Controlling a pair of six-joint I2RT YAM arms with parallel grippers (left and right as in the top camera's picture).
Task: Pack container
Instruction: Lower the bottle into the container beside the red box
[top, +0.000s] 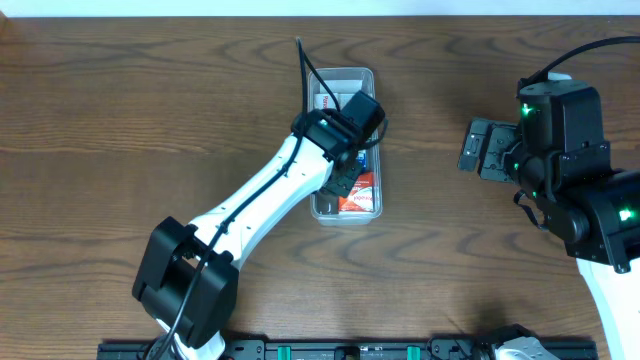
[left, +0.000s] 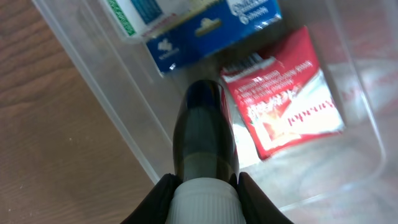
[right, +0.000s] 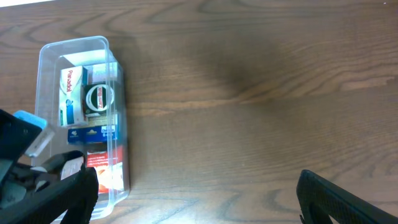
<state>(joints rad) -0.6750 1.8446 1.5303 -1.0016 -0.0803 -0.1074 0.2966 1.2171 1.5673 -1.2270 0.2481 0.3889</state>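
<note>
Dark bottle (left: 204, 134) pinched in the left pincer (left: 204, 193) — container (left: 323, 177) beneath, red packet (left: 283, 93) at two o'clock; right pincer (top: 468, 147) spread wide.

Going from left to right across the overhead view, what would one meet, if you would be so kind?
Left arm's base → container → right gripper → right arm's body. The left gripper, holding a dark bottle, sits over the container, so I leave it out.
</note>
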